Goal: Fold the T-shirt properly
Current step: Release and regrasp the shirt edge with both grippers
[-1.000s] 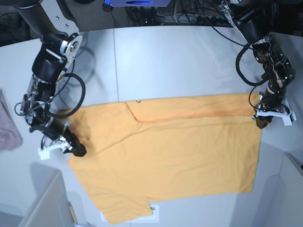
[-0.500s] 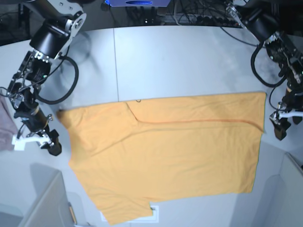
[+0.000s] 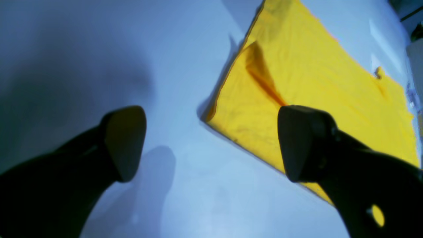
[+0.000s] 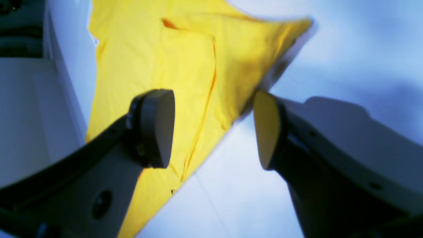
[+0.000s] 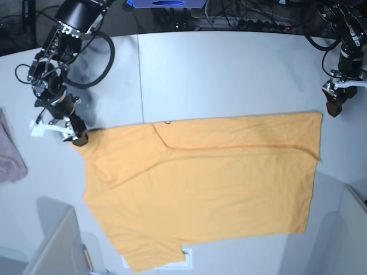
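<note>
On table (image 5: pixel 229 74): plain T-shirt (image 5: pixel 206 189), no legible txt.

My right tool (image 4: pixel 213 129) hangs open above the yellow T-shirt (image 4: pixel 158 76), which lies on the pale desk (image 4: pixel 347 49).

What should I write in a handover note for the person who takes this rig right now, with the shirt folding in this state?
Left gripper: open, holds nothing, above bare table just off the T-shirt's corner.
Right gripper: open, holds nothing, above the shirt's edge at the sleeve end.
T-shirt: lies flat on the table, its far strip folded over along a straight crease. One sleeve sticks out at the near edge.
Pinkish cloth: at the table's edge, apart from the shirt.
Done: one lengthwise fold, it seems.
Left: probably the near side, the sleeves and the cross folds.
</note>
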Motion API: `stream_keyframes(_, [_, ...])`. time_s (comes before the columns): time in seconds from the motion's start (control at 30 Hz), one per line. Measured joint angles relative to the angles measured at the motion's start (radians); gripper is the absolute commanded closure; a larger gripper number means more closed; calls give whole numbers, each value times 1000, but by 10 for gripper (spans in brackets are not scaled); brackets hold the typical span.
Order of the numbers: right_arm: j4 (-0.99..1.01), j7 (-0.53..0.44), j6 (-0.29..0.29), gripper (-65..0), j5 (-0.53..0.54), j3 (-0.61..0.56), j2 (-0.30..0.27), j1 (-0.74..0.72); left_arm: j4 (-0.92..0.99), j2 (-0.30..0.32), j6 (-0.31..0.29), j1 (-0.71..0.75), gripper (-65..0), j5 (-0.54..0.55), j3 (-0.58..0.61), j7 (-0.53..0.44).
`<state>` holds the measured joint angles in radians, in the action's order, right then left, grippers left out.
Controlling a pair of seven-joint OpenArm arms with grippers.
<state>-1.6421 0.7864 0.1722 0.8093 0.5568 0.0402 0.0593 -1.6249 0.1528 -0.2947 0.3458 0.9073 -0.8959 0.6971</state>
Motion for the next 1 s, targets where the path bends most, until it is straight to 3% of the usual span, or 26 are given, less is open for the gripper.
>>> stream_keyframes(0.1, [63, -6, 1, -354, -2, 0, 7, -9, 50, -6, -1, -16, -601, 0, 13, 7])
stream_keyframes(0.27, [132, -136, 4, -354, 3, -5, 9, -6, 133, 1, 3, -67, -601, -1, 43, 3])
stream_keyframes(0.57, [160, -145, 3, -354, 3, -5, 9, -31, 251, 12, -3, -148, -601, 7, 129, -6])
stream_keyframes(0.77, [248, -152, 3, -354, 4, -2, 6, -88, 328, 29, -18, -201, -601, 14, 124, -24])
stream_keyframes(1.0, [290, -156, -5, -354, 19, 0, 2, -111, 334, 27, -18, -263, -601, -153, 126, -21])
